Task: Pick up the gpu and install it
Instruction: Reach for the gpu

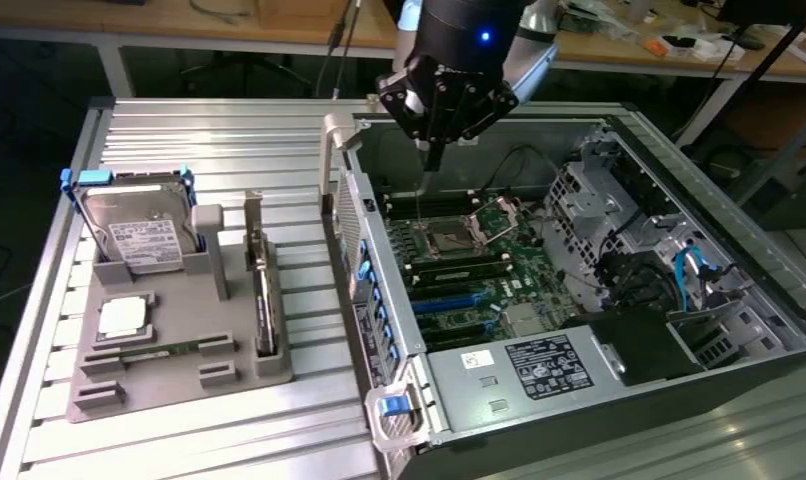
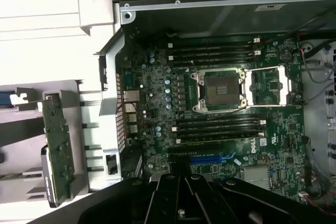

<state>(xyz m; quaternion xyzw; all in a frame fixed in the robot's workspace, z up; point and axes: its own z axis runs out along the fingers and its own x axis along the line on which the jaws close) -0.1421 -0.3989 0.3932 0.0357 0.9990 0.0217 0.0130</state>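
Note:
The gpu [image 1: 259, 292], a thin green card with a silver end bracket, stands on edge in a slot of the grey holder [image 1: 176, 375] on the exterior view's left. In the wrist view the gpu [image 2: 56, 148] lies outside the case wall. My gripper [image 1: 430, 158] hangs over the far end of the open computer case [image 1: 376, 330], well away from the card. Its black fingers [image 2: 169, 198] are pressed together with nothing between them, above the motherboard [image 2: 152, 129] near the blue expansion slot [image 2: 210, 158].
A hard drive in a blue frame [image 1: 134, 235] stands at the holder's far end, with a silver chip [image 1: 120, 316] and a narrow memory stick [image 1: 150, 350] nearer. Inside the case are the open CPU socket [image 2: 218, 90], a grey power supply [image 1: 550, 365] and cables [image 1: 690, 270].

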